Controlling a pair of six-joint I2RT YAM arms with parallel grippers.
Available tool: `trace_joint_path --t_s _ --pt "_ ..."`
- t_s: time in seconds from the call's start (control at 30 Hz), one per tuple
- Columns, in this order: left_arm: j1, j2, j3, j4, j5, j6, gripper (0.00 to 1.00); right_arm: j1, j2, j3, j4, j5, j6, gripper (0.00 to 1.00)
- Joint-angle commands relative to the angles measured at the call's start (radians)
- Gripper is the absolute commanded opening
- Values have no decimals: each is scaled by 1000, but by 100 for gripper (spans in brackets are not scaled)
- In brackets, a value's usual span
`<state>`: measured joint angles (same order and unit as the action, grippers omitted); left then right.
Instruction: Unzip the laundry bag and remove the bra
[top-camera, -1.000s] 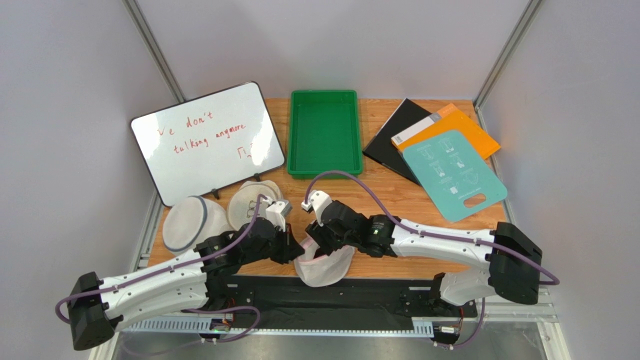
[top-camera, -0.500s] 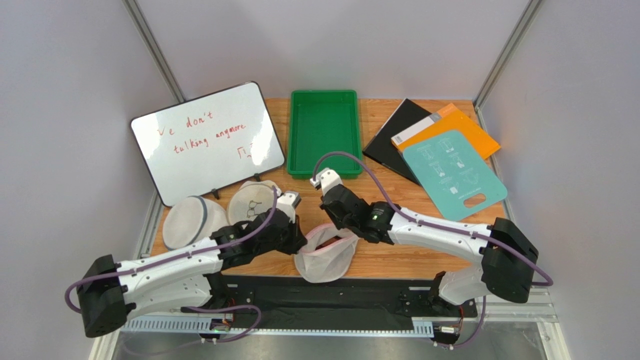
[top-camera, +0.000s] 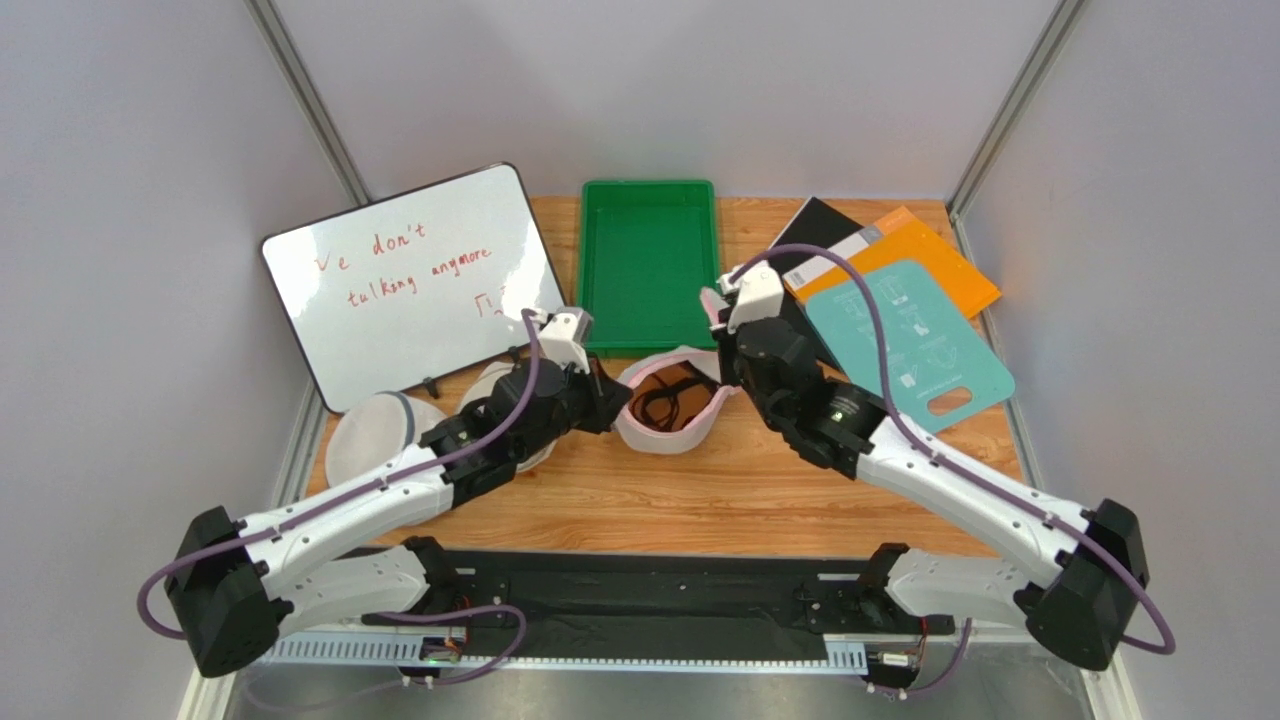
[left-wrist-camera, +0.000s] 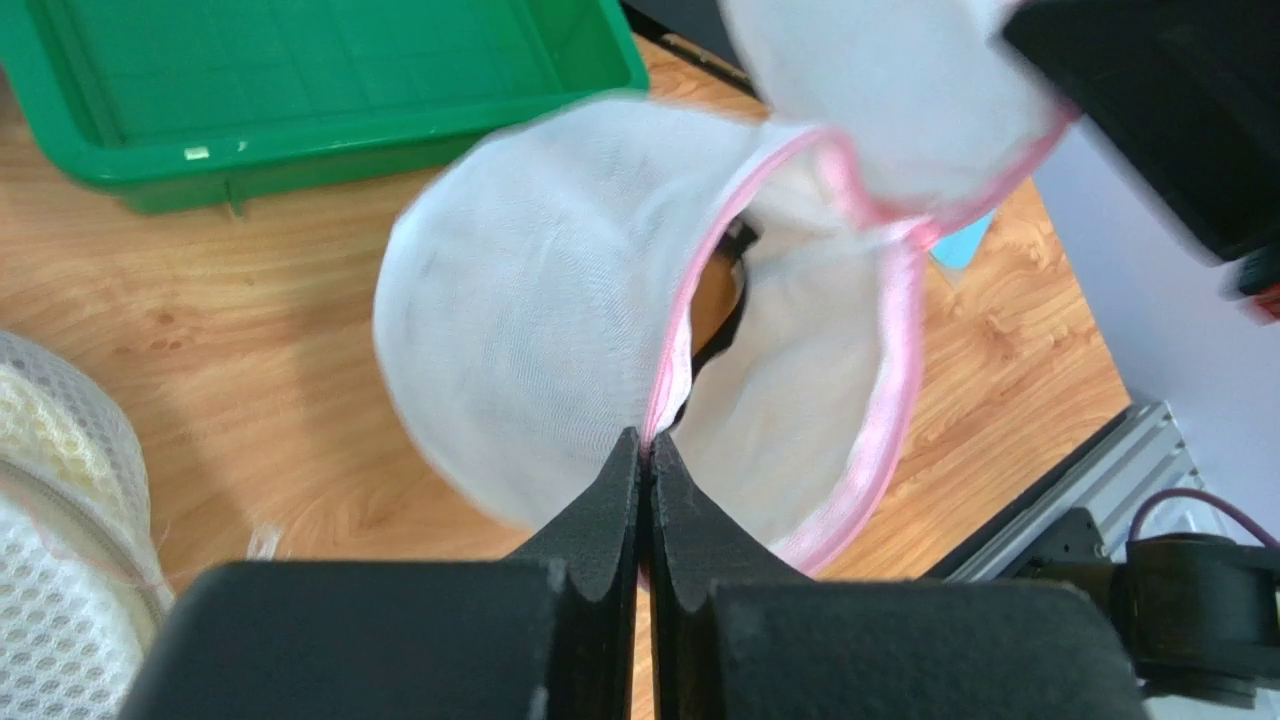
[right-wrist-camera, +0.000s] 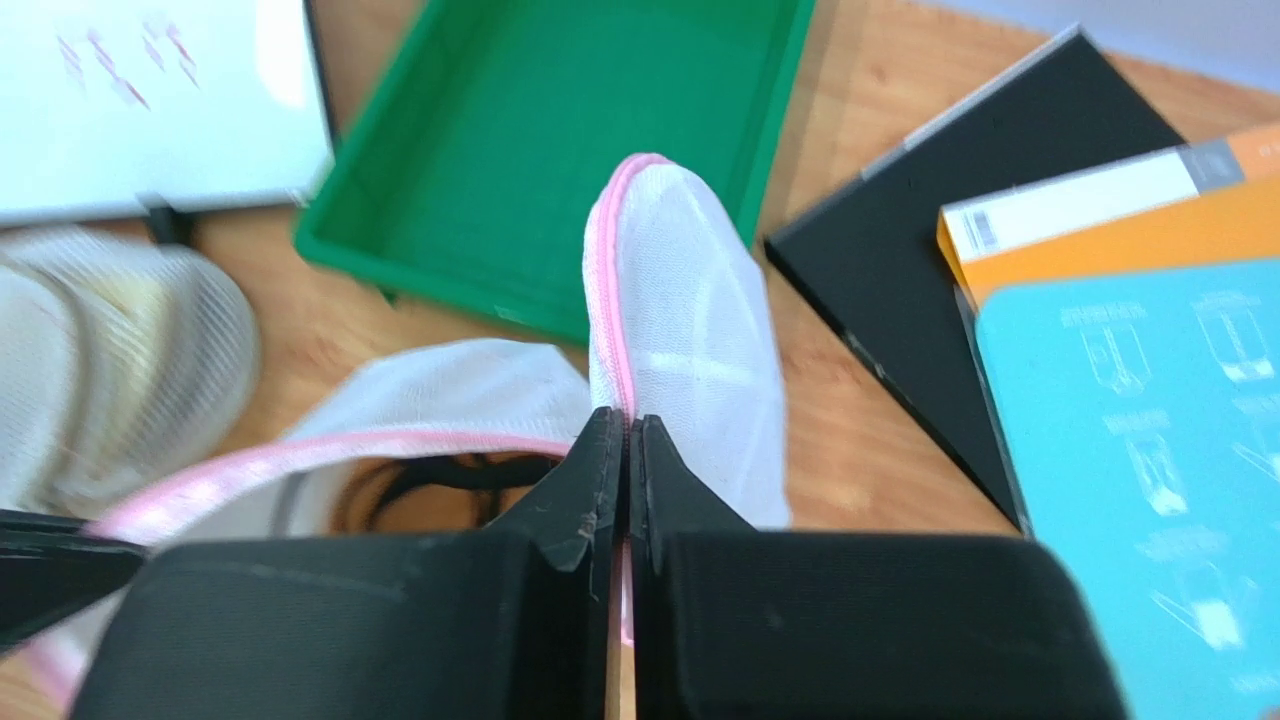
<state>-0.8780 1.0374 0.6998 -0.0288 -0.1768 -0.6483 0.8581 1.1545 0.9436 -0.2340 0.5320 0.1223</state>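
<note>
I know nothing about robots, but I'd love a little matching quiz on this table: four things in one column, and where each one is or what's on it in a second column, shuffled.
Things:
1. laundry bag
2. bra
3. whiteboard
4. teal sheet

Descriptions:
A. red handwriting on it
B. lying partly over an orange folder
C. pinched at its pink rim by the left gripper and the right gripper
D. inside the mesh pouch, only partly in view

Pairs: 1-C, 2-D, 3-A, 4-B

White arm links (top-camera: 353, 510), black joints (top-camera: 226, 600), purple cables (top-camera: 824, 251).
</note>
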Motion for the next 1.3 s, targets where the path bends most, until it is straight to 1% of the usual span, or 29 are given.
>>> trace_joint_path --t_s 0.0,0.03,0.07,0.13,0.17,0.2,0.27,0.4,0.47,0.5,0.53,0.57,0.6,0.63,0.7,0.83,0.9,0.93,0.97,1.0,1.03,1.07,1.1,1.13,1.17,1.2,1.27 --pt "4 -95 -190 161 -50 -69 0 1 -120 -132 185 46 74 0" --pt "2 -102 -224 174 -46 -92 0 1 -136 -166 218 57 100 0" --pt "2 -103 -277 199 -40 -100 0 1 -163 -234 225 66 140 0" --pt "4 -88 -316 208 -33 -120 0 -1 -186 -297 269 100 192 0" --pt "4 -82 -345 227 -21 -123 0 1 -211 -322 269 115 247 0" --pt "2 -74 -358 233 -17 -129 0 1 -226 -369 269 131 272 0" --pt "2 -73 -379 240 -9 -134 0 1 -280 -407 262 163 331 0" --pt "2 -103 -388 208 -27 -129 0 2 -374 -450 153 238 433 0" --pt "4 -117 -381 188 -33 -122 0 2 -412 -445 55 284 471 0" --pt "2 -128 -375 182 -33 -114 0 5 -423 -444 26 296 491 4" --pt "2 -131 -372 178 -33 -110 0 4 -443 -428 -47 309 534 10" --pt "2 -134 -361 167 -29 -106 0 5 -450 -421 -86 313 560 20" --pt "2 -137 -356 165 -26 -99 0 7 -460 -410 -120 315 579 38" --pt "1 -138 -353 165 -20 -96 0 10 -475 -402 -178 325 615 46" --pt "1 -132 -342 171 -3 -82 0 35 -492 -378 -221 348 629 58" --pt "1 -112 -327 187 30 -59 0 102 -513 -322 -264 448 585 60" --pt "1 -106 -324 199 49 -54 0 134 -504 -292 -243 453 513 60" --pt "-1 -105 -322 199 53 -56 0 142 -495 -289 -167 386 466 60" --pt "-1 -106 -322 201 54 -54 0 142 -487 -289 -124 329 367 60" --pt "-1 -108 -321 202 53 -57 0 142 -477 -287 -88 266 335 59" --pt "1 -109 -321 204 54 -59 0 144 -443 -286 -27 131 309 59" --pt "1 -112 -319 204 53 -59 0 142 -420 -279 -5 56 291 58" --pt "1 -112 -319 205 54 -62 0 142 -395 -266 13 -16 277 58" --pt "1 -112 -313 204 56 -60 0 142 -336 -256 37 -143 280 57" --pt "1 -111 -310 205 57 -60 0 142 -307 -250 51 -195 289 54" --pt "1 -111 -307 204 59 -63 0 144 -253 -253 71 -304 306 53" --pt "1 -105 -295 198 59 -66 0 154 -211 -262 154 -371 322 49"
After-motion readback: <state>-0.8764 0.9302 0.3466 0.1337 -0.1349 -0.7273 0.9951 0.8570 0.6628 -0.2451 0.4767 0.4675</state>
